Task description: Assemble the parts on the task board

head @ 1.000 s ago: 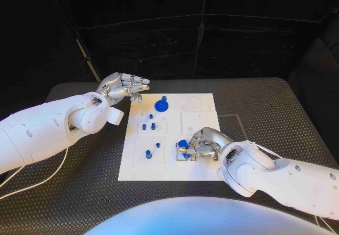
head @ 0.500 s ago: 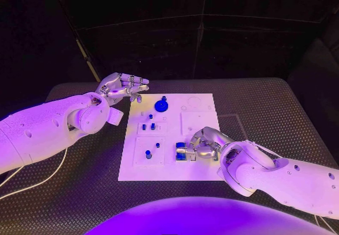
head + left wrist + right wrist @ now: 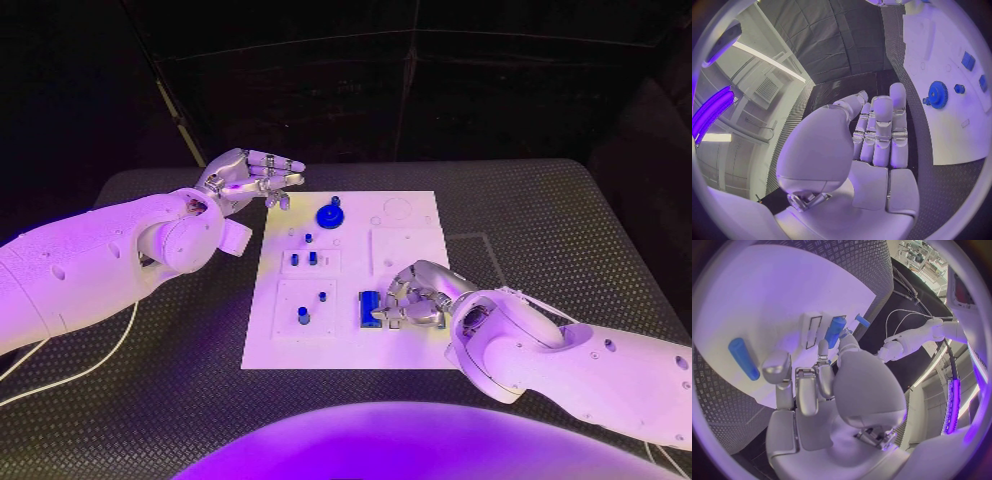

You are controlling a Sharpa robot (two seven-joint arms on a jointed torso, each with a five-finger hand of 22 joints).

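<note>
The white task board (image 3: pixel 325 350) lies mid-table. My right hand (image 3: pixel 415 300) rests over its near right part and has its thumb tip at the edge of a long blue part (image 3: pixel 371 306). That blue part (image 3: pixel 834 330) stands beside a narrow slot (image 3: pixel 811 330) in the board. Another blue cylinder (image 3: pixel 742 358) lies flat on the board near the fingers. A blue gear (image 3: pixel 332 216) sits near the board's far edge, also seen from the left wrist (image 3: pixel 937 94). My left hand (image 3: pixel 253 178) hovers off the board's far left corner with nothing in it, its fingers (image 3: pixel 882 130) side by side.
Small blue pegs stand in the board's left blocks (image 3: pixel 294 259), (image 3: pixel 312 257), (image 3: pixel 303 314). A white cable (image 3: pixel 80 372) trails over the black table at the near left. The table's right side (image 3: pixel 577 230) is bare mat.
My right hand has shifted slightly and brought the blue part from a tilt to lie along the board beside the slot. The left hand has stayed in place.
</note>
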